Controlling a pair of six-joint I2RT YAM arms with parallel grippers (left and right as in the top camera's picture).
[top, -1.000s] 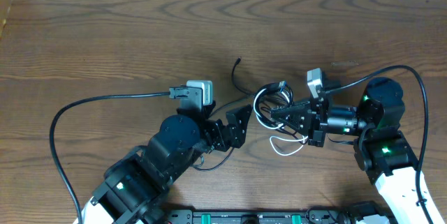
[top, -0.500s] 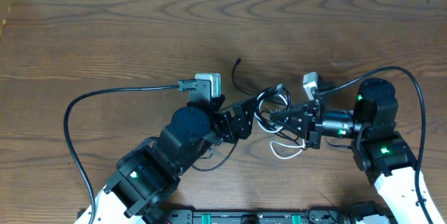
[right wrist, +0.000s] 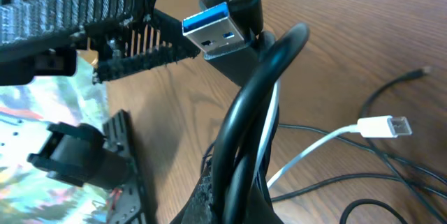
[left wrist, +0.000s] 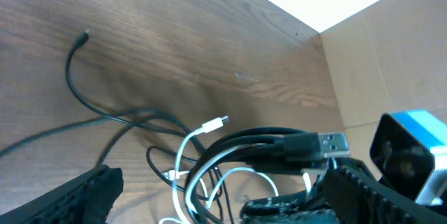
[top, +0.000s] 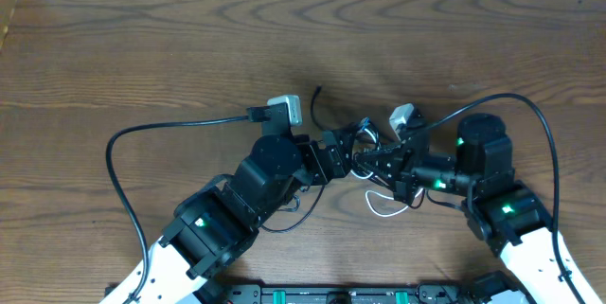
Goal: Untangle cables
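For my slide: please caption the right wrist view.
Shut right gripper holds a looped black cable with blue USB plugs above the brown wooden table.

Counter [top: 142, 48]: brown wood, visible grain, matt. Black cable [right wrist: 244, 133]: smooth rubbery sheath, slight sheen. White cable [right wrist: 314, 151]: smooth glossy plastic. USB plug [right wrist: 213, 32]: shiny metal shell, blue plastic insert, matt black plastic body. Left end effector [left wrist: 223, 178] fingers [left wrist: 80, 197]: black plastic, rough and grainy. Far-right panel [left wrist: 377, 63]: matt cardboard.
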